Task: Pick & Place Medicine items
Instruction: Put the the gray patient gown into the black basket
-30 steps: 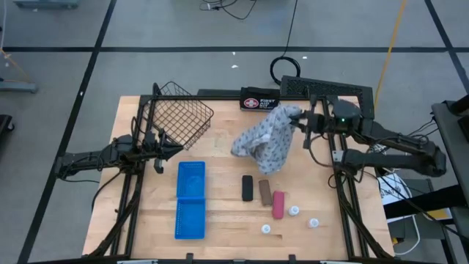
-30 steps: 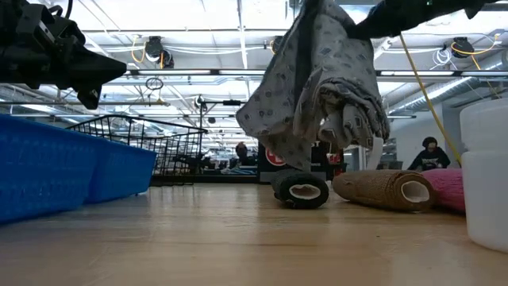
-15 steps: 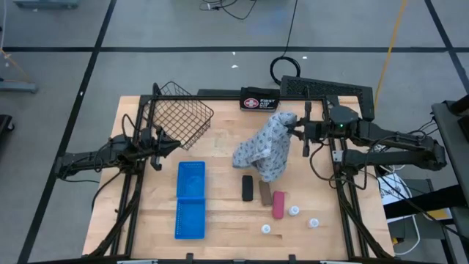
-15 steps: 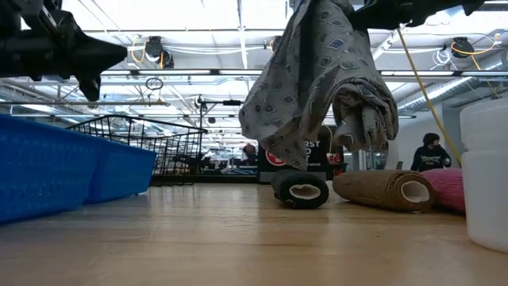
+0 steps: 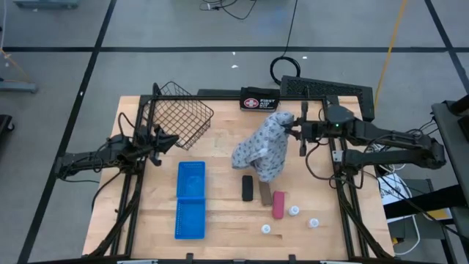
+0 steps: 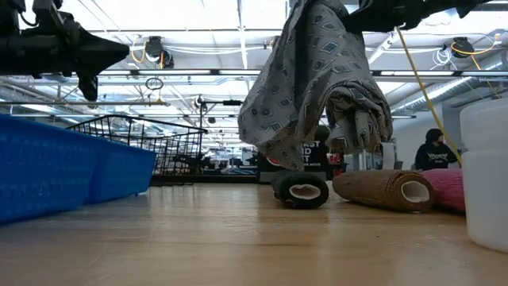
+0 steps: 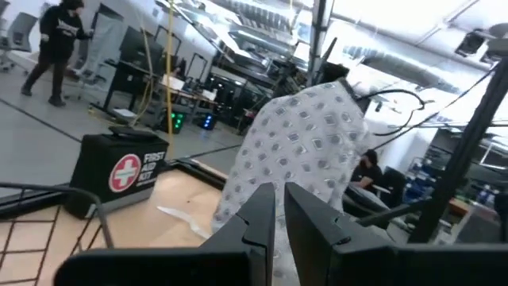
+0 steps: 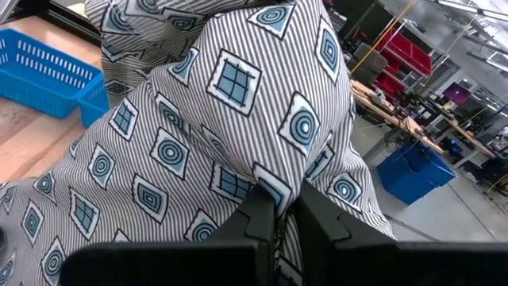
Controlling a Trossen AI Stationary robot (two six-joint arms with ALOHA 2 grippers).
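The medicine items lie low and right of centre in the high view: a short black oblong [image 5: 248, 188] just beside a short brown oblong [image 5: 263, 191], a pink tube [image 5: 278, 205] right of them, and three small white bottles [image 5: 294, 211] [image 5: 314, 222] [image 5: 266, 229] spread near the table's lower edge. All rest on the wooden table [image 5: 227, 220], none of them held.

Above them in the frame hangs a patterned grey cloth [image 5: 262, 149], its lower fold just over the black oblong. The right hand [image 5: 296, 130], right of centre, is pinched tight on the cloth's upper corner; in its wrist view the fingers [image 8: 258, 218] bite into the fabric.

At centre left, the left hand [image 5: 167, 142] hovers with its fingers closed together on nothing, beside a black wire basket [image 5: 179, 114]. A blue tray [image 5: 190, 199] sits below that. At the table's upper edge stands a black first-aid pouch [image 5: 259, 101].
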